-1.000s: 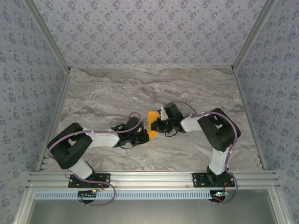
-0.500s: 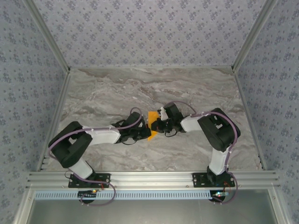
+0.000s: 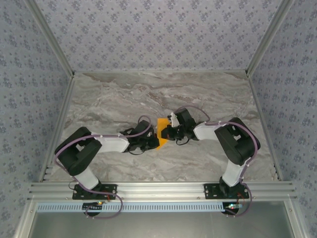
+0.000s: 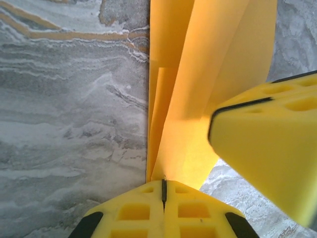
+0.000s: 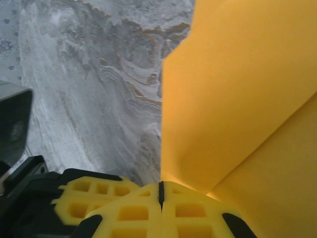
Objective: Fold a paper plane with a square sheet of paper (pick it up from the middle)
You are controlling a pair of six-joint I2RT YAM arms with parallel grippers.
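About the middle of the tabletop (image 3: pixel 99 99), well away from every corner: the square sheet of paper (image 3: pixel 161 130), bright orange, folded and creased. Held up between the two arms. Cannot tell if touching the tabletop.

Pinched from the left side by the left gripper (image 3: pixel 154 141), clenched tight on the paper. Pinched from the right side by the right gripper (image 3: pixel 164 133), clenched tight on the paper too. Very close together, with just a bit of orange showing between.

Up close from the left wrist: paper in layers, with a long fold running away from the yellow fingers (image 4: pixel 133 213). Squeezed shut, no gap, a paper edge caught right at the seam. Just to the right, one more yellow finger (image 4: pixel 267 148), from the right gripper, lying against the paper.

Up close from the right wrist: yellow fingers (image 5: pixel 198 213) pressed together, a big flat orange flap rising from the seam, grey marble tabletop off to the left.
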